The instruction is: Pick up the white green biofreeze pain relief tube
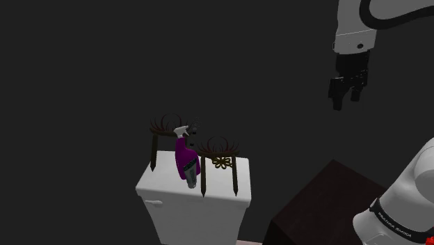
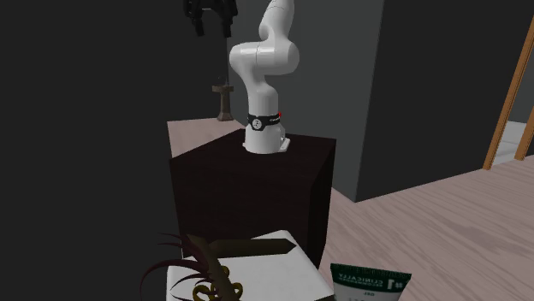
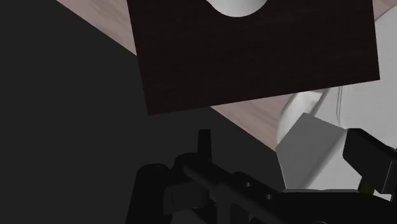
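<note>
The green and white tube point(image 2: 370, 283) with printed lettering shows at the second exterior view's bottom edge, to the right of a white unit point(image 2: 274, 272) and cut off by the frame. My black gripper point(image 1: 346, 97) hangs high in the air, far above and to the shoulder view's right of that white unit point(image 1: 174, 189). Its fingers stand apart with nothing between them. In the second exterior view the gripper point(image 2: 210, 20) sits at the top, in front of the dark stand point(image 2: 257, 188).
A purple spray bottle point(image 1: 186, 161) and two dark spiked ornaments point(image 1: 219, 156) stand on the white unit. The dark stand point(image 1: 327, 202) is beside it. A small dark figurine point(image 2: 224, 98) sits on the floor behind, and a wooden ladder point(image 2: 512, 94) leans at right.
</note>
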`<act>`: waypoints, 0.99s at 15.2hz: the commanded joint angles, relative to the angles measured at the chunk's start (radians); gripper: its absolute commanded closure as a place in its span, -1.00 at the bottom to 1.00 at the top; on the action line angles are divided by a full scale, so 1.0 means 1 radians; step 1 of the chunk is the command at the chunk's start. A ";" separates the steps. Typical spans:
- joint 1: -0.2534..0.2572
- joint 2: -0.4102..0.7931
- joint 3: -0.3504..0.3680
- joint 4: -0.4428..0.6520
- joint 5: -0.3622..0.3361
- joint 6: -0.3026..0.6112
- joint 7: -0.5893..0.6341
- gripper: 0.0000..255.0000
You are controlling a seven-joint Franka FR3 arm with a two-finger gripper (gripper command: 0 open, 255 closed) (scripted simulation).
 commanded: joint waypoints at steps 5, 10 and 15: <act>0.007 -0.034 0.090 -0.074 0.104 0.056 0.179 -1.00; 0.022 -0.030 0.214 -0.134 0.237 0.152 0.399 -1.00; 0.033 0.033 0.346 -0.152 0.356 0.279 0.614 -1.00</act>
